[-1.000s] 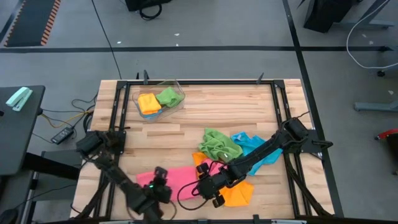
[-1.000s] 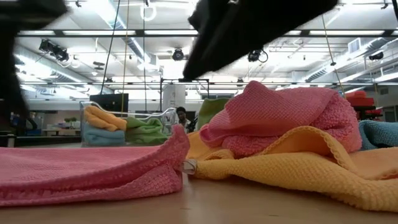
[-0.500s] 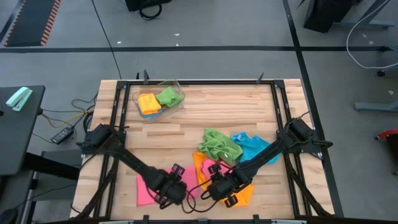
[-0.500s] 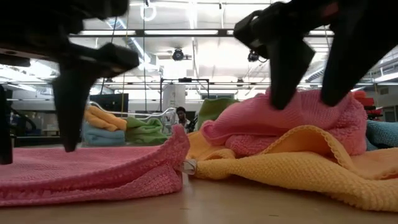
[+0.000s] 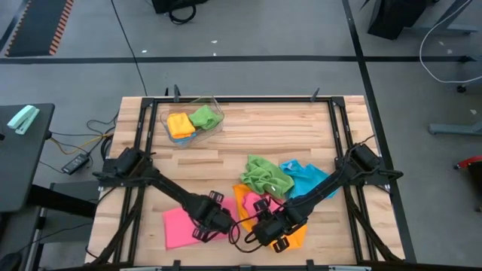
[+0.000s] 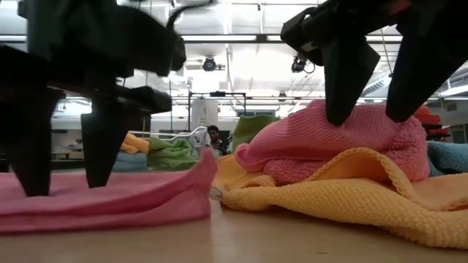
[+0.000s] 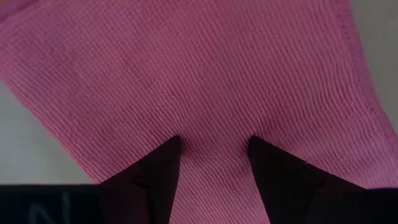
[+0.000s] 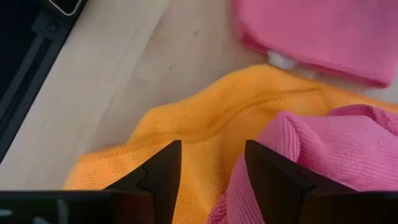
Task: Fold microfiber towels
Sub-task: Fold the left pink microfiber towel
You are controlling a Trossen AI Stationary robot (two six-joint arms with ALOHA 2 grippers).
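Pink towel (image 5: 184, 226) lying flat near table's front edge (image 5: 226, 265); left gripper (image 5: 213, 220) pressing it, fingers apart. Right gripper (image 5: 269, 232) open over bunched pink cloth (image 6: 344, 142) on orange towel (image 6: 344, 190). Bare wood behind.

We see bare worktop (image 5: 286, 128) across the far half, apart from the bin (image 5: 193, 122) at its far left corner. The near middle is crowded: flat pink towel (image 5: 184, 226), both hands (image 5: 213, 220) (image 5: 269, 229), the orange towel (image 5: 292, 235), then green (image 5: 265, 175) and blue (image 5: 305, 175) heaps behind. Side rails (image 5: 140, 143) hem both edges.
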